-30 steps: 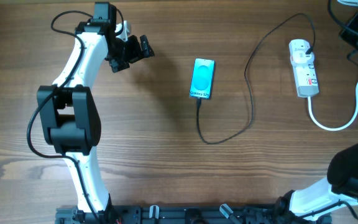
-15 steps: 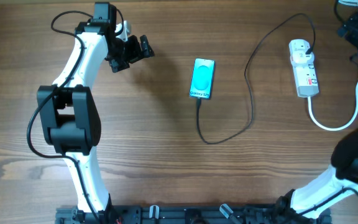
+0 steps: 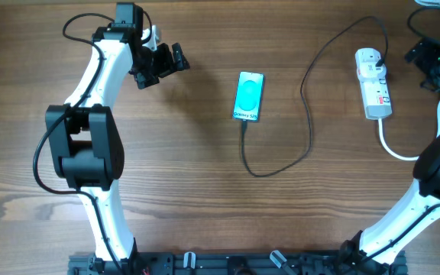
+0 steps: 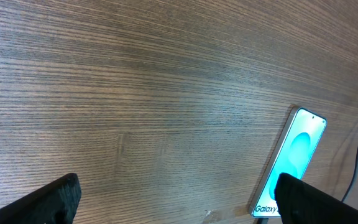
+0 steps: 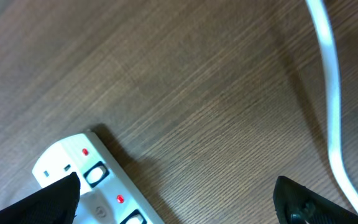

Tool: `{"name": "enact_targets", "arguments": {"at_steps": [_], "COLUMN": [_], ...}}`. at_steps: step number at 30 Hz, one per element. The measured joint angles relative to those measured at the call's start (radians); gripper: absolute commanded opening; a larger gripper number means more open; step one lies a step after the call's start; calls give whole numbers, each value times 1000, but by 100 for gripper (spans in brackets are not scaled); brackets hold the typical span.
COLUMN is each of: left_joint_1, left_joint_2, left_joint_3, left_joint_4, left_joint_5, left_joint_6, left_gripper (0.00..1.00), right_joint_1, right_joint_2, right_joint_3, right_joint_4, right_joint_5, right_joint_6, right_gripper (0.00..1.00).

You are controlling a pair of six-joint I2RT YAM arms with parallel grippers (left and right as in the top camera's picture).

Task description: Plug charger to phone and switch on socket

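Observation:
The teal-faced phone [image 3: 249, 96] lies flat at mid-table, and in the left wrist view the phone [image 4: 294, 158] shows at the right. The charger's thin black cable [image 3: 309, 141] runs from the phone's "Galaxy" end, loops right and climbs to its white plug adapter [image 3: 368, 58], seated in the white socket [image 3: 375, 90]. My left gripper [image 3: 161, 66] hangs open well left of the phone, holding nothing. My right gripper [image 3: 432, 61] stands open just right of the socket. In the right wrist view the socket [image 5: 98, 186] shows two small red marks beside its switches, near my left finger [image 5: 55, 199].
The socket's thick white cord [image 3: 407, 153] curves from its near end toward the right table edge, and the cord [image 5: 328, 93] runs beneath my right gripper. Bare wood lies between the phone and the left arm.
My right gripper has come down from the far right corner to beside the socket. The left arm, phone and cable have not moved.

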Motion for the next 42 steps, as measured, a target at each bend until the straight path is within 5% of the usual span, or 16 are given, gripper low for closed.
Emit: {"name": "enact_targets", "arguments": {"at_steps": [14, 42], "left_joint_1": [0, 0], "left_joint_2": [0, 0], "left_joint_3": [0, 0], "left_joint_4": [0, 0], "left_joint_5": [0, 0], "left_joint_6": [0, 0], "left_gripper": [100, 100], "right_joint_1": [0, 0], "right_joint_2": [7, 8], "right_joint_3": [-155, -161], "right_joint_4": [32, -19], "right_joint_5": [0, -59], "right_joint_6": [0, -58], "right_gripper": [100, 100]}}
